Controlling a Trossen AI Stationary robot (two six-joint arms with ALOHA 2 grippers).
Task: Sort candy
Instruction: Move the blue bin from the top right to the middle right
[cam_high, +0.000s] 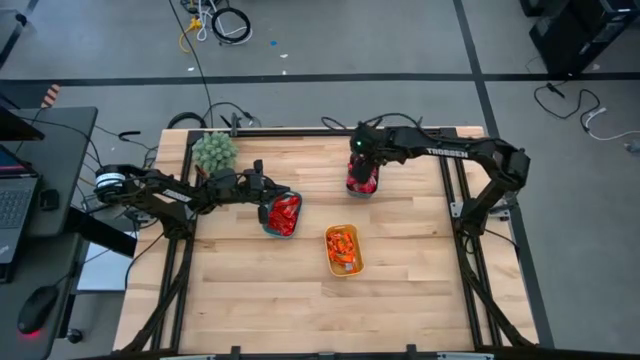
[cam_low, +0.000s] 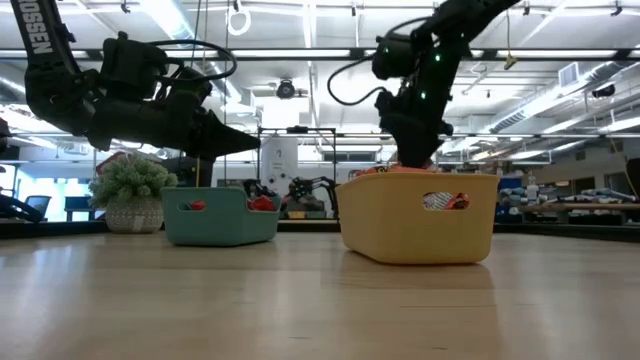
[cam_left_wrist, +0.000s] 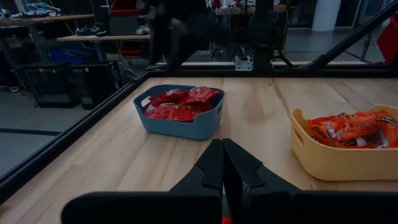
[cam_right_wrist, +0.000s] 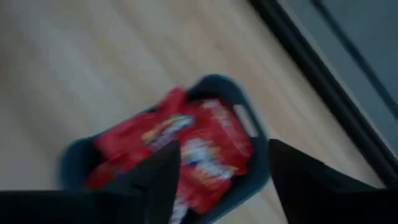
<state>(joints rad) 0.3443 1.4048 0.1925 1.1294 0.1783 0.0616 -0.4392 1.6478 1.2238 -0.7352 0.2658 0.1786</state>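
The right gripper (cam_right_wrist: 221, 171) is seen with its two dark fingers spread wide and nothing between them, hanging directly over a blue tray (cam_high: 361, 186) filled with red candies (cam_right_wrist: 186, 149). In the high view this tray sits right of the frame's centre, toward the top, and the right arm is bent back from it to the table's right edge, with white lettering on its upper link that reads roughly as "TROSSEN".

The left gripper (cam_left_wrist: 222, 163) is pressed shut, fingertips touching; whether anything is pinched there cannot be made out. In the high view it is held over a teal tray (cam_high: 272, 226) left of centre, with red candies (cam_high: 285, 212) in it, the arm reaching in level from the left edge.

Orange candies (cam_high: 343, 247) lie in a yellow tray (cam_high: 357, 263) near the middle of the high view. The low view shows the trays' side walls with handle slots, and the letters "OSSEN" at its upper left. The left wrist view shows printed wrappers, though the print cannot be read. A fuzzy green plant (cam_high: 214, 151) stands near the table's upper left corner.
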